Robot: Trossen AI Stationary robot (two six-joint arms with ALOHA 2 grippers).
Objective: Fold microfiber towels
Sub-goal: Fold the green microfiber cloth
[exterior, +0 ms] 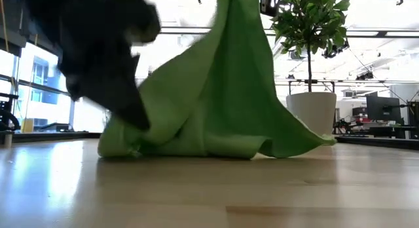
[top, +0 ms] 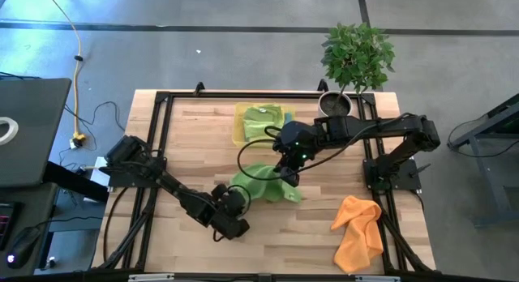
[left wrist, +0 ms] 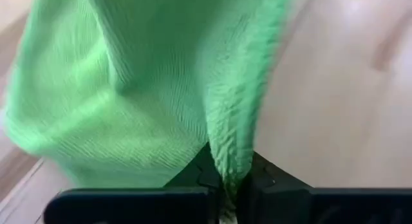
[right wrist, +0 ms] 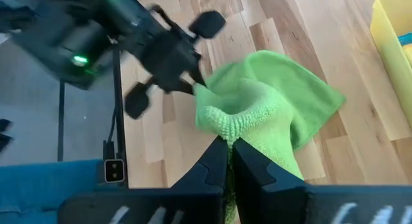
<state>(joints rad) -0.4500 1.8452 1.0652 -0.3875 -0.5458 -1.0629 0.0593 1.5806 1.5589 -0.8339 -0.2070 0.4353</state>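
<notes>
Green microfiber towel [top: 263,183] hangs mid-table between both grippers in the high view, near the translucent yellow plastic tray [top: 238,130], which holds another green cloth [top: 261,117]; an orange towel [top: 358,230] lies well apart. Low view: it drapes tent-like before a potted plant [exterior: 308,64]. Wrist views: left gripper [left wrist: 235,179] and right gripper [right wrist: 230,153] each pinch a fold.

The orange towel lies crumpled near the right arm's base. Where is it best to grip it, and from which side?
Probably the upper corner of the orange towel, where the cloth bunches into a raised fold that fingers can pinch. Come from above with the right gripper, the nearer one, once it releases the green towel that both grippers now hold.
</notes>
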